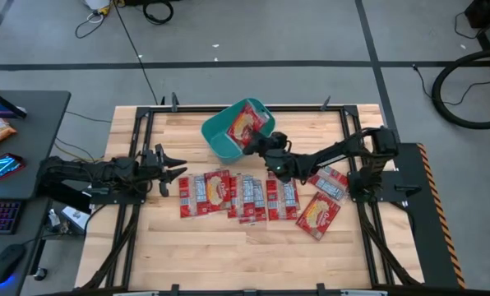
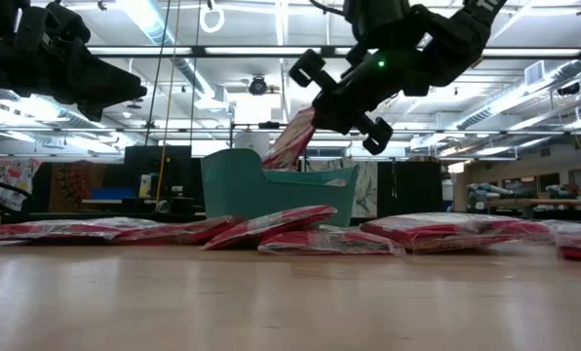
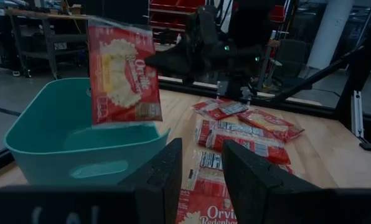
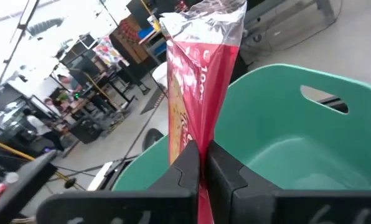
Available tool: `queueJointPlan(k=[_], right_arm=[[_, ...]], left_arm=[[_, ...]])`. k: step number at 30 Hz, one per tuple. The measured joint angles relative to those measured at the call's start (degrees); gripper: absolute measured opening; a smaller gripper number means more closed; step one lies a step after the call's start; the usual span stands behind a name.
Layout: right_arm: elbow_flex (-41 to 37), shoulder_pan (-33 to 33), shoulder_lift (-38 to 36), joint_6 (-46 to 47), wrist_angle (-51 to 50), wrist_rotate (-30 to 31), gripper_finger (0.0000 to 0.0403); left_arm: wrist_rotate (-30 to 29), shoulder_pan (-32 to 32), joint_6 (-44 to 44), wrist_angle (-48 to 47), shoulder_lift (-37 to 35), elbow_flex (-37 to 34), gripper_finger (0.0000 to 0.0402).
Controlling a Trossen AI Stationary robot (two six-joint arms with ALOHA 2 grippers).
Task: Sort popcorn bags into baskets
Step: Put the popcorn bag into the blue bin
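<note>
Red, with a cream label and yellow popcorn picture, one bag (image 1: pixel 243 125) hangs over the teal tub (image 1: pixel 220 140), pinched in the right claw (image 1: pixel 265 144). Other bags (image 1: pixel 237 196) lie beside the tub. Left claw (image 1: pixel 177 168) waits, fingers spread.

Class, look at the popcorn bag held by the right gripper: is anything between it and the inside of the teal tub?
Nothing visible. The right gripper holds the popcorn bag directly over the open teal tub, whose visible inside looks empty.
</note>
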Motion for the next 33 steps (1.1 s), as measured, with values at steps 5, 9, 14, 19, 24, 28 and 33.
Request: queueJointPlan(k=[5, 9, 14, 19, 24, 28, 33], right_arm=[[4.89, 1.21, 3.46, -7.34, 0.09, 4.69, 0.0015], [8.11, 1.33, 6.19, -10.35, 0.04, 5.53, 0.0016], [10.33, 1.31, 10.37, -8.37, 0.08, 6.76, 0.0016], [12.65, 1.31, 15.14, -7.75, 0.07, 9.20, 0.0016], [14.65, 1.31, 17.29, -9.20, 0.38, 9.05, 0.0024], [15.09, 1.31, 17.46, -10.50, 0.36, 7.67, 0.0048], [15.12, 1.31, 17.46, -10.85, -0.01, 7.75, 0.0078]], left_arm=[[-0.01, 0.00, 0.01, -0.06, 0.00, 0.01, 0.0119], [0.00, -0.01, 0.00, -0.04, 0.00, 0.00, 0.0119], [0.03, -0.01, 0.00, -0.04, 0.00, -0.01, 0.0119], [0.03, 0.00, 0.01, -0.04, 0.00, 0.01, 0.0119], [0.03, -0.01, -0.01, -0.07, 0.00, -0.01, 0.0119], [0.14, 0.01, 0.09, -0.09, 0.00, -0.01, 0.0119], [0.16, 0.02, 0.28, -0.30, 0.00, 0.00, 0.0119]])
